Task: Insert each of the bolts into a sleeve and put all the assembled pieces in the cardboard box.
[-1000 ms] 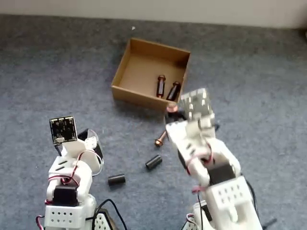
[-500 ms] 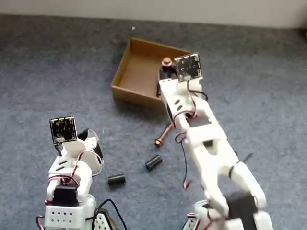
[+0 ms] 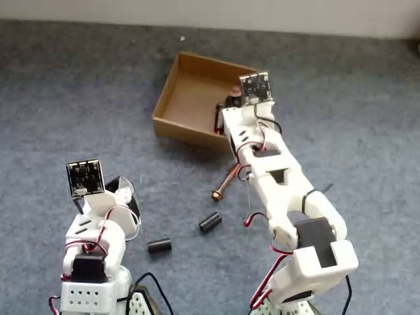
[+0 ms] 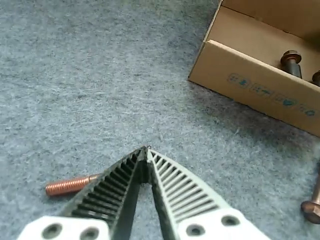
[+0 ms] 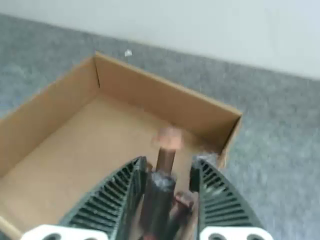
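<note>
While over the box point(image 3: 187, 133), right gripper point(image 5: 168, 161) with fingers point(image 5: 117, 197) parted partway, wider than the load between them. Between them an assembled piece point(image 5: 157, 192): dark body, copper head up and out past the tips. Body against one finger; clear gap to the other. Through that gap, a second piece point(image 5: 182, 200) lying on the box floor. First piece hanging or resting on that floor: cannot tell.

Left gripper point(image 4: 146, 150) low over the grey tabletop point(image 3: 79, 85), well short of the box, fingers closed tip to tip, nothing between. Just beside one left finger, partly hidden under it, a loose bolt point(image 4: 67, 186), threaded end outward.

On the tabletop between box and arm bases, the other bolt point(image 3: 223, 187), just beside the right arm, head toward the bases. Near its head one sleeve point(image 3: 210, 222); farther toward the left arm, another sleeve point(image 3: 159, 246). Both on their sides, apart from each other and from the bolts.
</note>
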{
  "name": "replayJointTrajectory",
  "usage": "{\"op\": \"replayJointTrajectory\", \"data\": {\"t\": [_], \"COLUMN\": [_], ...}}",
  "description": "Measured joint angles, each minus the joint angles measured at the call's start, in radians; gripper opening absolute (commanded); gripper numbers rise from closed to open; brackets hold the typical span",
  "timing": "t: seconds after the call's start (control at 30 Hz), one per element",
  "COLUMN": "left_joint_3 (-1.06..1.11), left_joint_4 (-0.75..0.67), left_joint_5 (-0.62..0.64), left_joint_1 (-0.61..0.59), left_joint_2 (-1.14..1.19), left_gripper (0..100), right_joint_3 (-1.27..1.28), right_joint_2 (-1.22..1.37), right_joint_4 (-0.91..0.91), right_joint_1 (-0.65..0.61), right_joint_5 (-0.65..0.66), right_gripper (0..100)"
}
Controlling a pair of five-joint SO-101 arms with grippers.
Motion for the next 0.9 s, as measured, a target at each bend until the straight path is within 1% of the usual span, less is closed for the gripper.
{"op": "replayJointTrajectory", "data": {"t": [0.1,0.23,0.3,0.37,0.47,0.6,0.67,0.77,0.9], "left_joint_3": [0.000,0.000,0.000,0.000,0.000,0.000,0.000,0.000,0.000], "left_joint_4": [0.000,0.000,-0.002,-0.002,-0.002,-0.002,-0.002,-0.002,-0.002], "left_joint_5": [0.000,0.000,0.000,0.000,0.000,0.000,0.000,0.000,0.000], "left_joint_1": [0.000,0.000,0.000,0.000,0.000,0.000,0.000,0.000,0.000], "left_joint_2": [0.000,0.000,0.000,0.000,0.000,0.000,0.000,0.000,0.000], "left_gripper": [1,1,1,1,1,1,1,1,1], "right_joint_3": [0.000,0.000,0.000,0.000,0.000,0.000,0.005,0.005,0.005], "right_joint_2": [-0.029,-0.140,-0.218,-0.302,-0.416,-0.526,-0.552,-0.559,-0.543], "right_joint_4": [0.071,0.137,0.204,0.308,0.520,0.824,0.965,1.140,1.295], "right_joint_1": [0.000,-0.002,-0.003,-0.003,-0.020,-0.101,-0.141,-0.201,-0.282], "right_joint_5": [0.000,-0.003,-0.037,-0.094,-0.173,-0.270,-0.347,-0.500,-0.660], "right_gripper": [14.1,14.1,14.1,14.1,14.1,14.1,14.3,14.5,14.5]}}
